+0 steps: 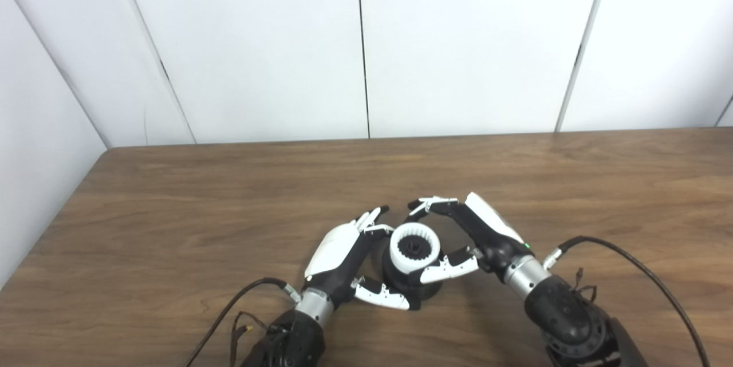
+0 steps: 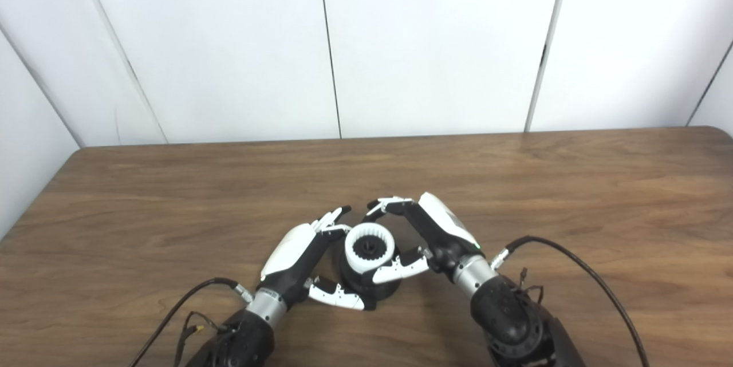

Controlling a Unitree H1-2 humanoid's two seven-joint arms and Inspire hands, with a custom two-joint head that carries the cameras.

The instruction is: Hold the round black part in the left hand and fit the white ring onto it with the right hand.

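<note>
Wood-grain table (image 1: 172, 212) ran under everything you had in front of you, brown and bare toward the back edge. Nearest you, both dark forearms came up from the bottom, each trailing a black cable (image 1: 641, 261) that looped over the tabletop. Your left hand (image 1: 343, 258) was cupped around the round black part (image 1: 409, 287), thumb low at the front and fingers (image 1: 372, 219) curled round the far side, so it held that part where it stood on the wood. The white ring (image 1: 414, 249) sat on top of the black part, toothed inner edge facing up. Your right hand (image 2: 426, 235) was closed around the ring, thumb pressed against its near side and fingers (image 2: 389, 204) arched over the far rim.

The right eye view showed you the table's rounded right corner, which the left eye view cropped out; the left eye view gave you more of the left side wall (image 1: 34, 126). Whether the ring was fully seated, neither view let you tell. Beyond the table stood white wall panels (image 1: 469, 40) with dark vertical seams.
</note>
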